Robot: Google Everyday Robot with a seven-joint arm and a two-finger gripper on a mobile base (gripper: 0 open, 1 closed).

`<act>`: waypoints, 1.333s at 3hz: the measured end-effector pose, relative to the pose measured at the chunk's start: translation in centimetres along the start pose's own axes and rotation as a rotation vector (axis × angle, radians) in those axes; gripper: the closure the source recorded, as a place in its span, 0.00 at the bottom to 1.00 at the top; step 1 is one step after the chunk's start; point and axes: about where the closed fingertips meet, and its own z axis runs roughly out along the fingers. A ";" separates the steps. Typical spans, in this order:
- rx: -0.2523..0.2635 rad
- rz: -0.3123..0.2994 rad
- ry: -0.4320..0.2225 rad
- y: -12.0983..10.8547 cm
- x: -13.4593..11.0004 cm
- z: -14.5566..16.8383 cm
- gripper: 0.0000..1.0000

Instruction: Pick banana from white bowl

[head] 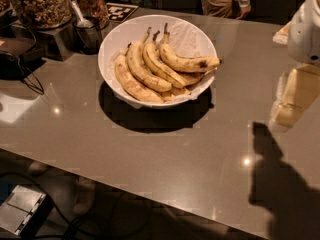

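The gripper (292, 100) hangs at the right edge of the frame, above the grey worktop (150, 164) and well apart from the white bowl (192, 35); whether it is open or closed cannot be told. The bowl stands in the upper middle. The banana (187, 63) with the dark blotch lies on top of the bunch, its blunt tip at the right rim. A glass jar of nuts (40, 4) stands at upper left.
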 end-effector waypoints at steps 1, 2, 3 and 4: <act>0.026 0.062 0.066 -1.1 -1.2 -0.5 0.00; 0.051 0.078 0.109 -2.7 -3.7 -0.6 0.00; 0.065 0.080 0.087 -3.1 -4.4 -0.6 0.00; 0.073 0.094 0.123 -4.3 -7.4 0.2 0.00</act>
